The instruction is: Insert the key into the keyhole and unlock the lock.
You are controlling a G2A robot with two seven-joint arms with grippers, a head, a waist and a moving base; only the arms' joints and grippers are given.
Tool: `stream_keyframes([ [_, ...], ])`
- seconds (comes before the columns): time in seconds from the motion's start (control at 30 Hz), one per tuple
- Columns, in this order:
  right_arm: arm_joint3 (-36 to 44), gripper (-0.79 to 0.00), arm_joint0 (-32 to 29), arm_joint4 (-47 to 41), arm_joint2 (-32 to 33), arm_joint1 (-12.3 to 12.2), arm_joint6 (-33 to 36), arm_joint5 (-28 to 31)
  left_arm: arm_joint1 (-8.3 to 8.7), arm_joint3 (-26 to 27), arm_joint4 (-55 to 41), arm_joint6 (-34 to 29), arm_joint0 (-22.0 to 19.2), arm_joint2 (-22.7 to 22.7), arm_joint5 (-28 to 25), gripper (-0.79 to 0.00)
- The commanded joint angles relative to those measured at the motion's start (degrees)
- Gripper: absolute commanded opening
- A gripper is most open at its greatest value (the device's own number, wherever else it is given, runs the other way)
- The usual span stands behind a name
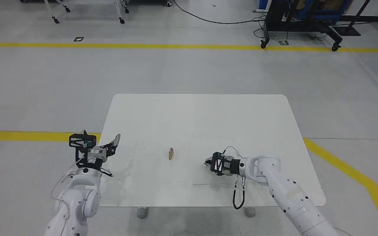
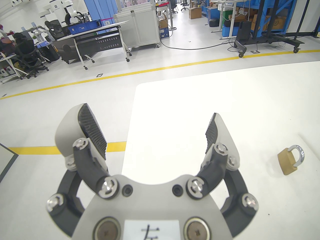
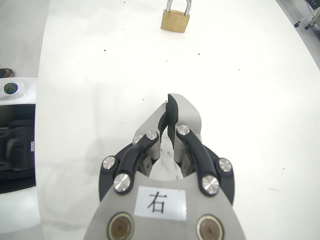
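The lock [image 3: 175, 21] has a rectangular brass body and a polished, arched steel shackle. It rests on the smooth white desk [image 1: 201, 118]. The right pincer [image 3: 170, 103], with ribbed black pads, is clenched and points at the lock, well apart from it. The left pincer [image 2: 149, 116] is released at the desk's left edge.

Three cameras: one overhead, two on wrists.
Top view looks down from high on the whole table [image 1: 195, 118]; each wrist view sits low and near, facing across the tabletop; all share the lock [image 1: 170, 154], mid-frame overhead.
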State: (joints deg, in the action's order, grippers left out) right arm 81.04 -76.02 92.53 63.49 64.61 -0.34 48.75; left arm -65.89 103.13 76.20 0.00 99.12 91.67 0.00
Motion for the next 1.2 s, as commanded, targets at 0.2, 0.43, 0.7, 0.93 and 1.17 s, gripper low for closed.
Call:
stream_keyframes([
  [0.2,1.14,-0.785,-1.08,0.31,0.98,-0.64,-2.97,-0.54,0.0,0.0,0.0,0.0,0.0,0.0,0.0,0.0],
  [0.43,0.94,-0.785,-1.78,-1.83,1.9,-0.93,-6.4,-1.93,0.0,0.0,0.0,0.0,0.0,0.0,0.0,0.0],
  [0.7,-0.05,-0.785,-1.45,-3.46,1.91,-0.89,-6.25,-1.87,0.0,0.0,0.0,0.0,0.0,0.0,0.0,0.0],
  [0.93,-0.05,-0.785,-1.45,-3.46,1.91,-0.89,-6.25,-1.87,0.0,0.0,0.0,0.0,0.0,0.0,0.0,0.0],
  [1.17,0.09,-0.785,-1.64,-6.09,1.22,-0.7,-6.93,-2.6,-0.14,3.49,12.28,-1.99,-1.23,-7.5,-2.37,0.0],
])
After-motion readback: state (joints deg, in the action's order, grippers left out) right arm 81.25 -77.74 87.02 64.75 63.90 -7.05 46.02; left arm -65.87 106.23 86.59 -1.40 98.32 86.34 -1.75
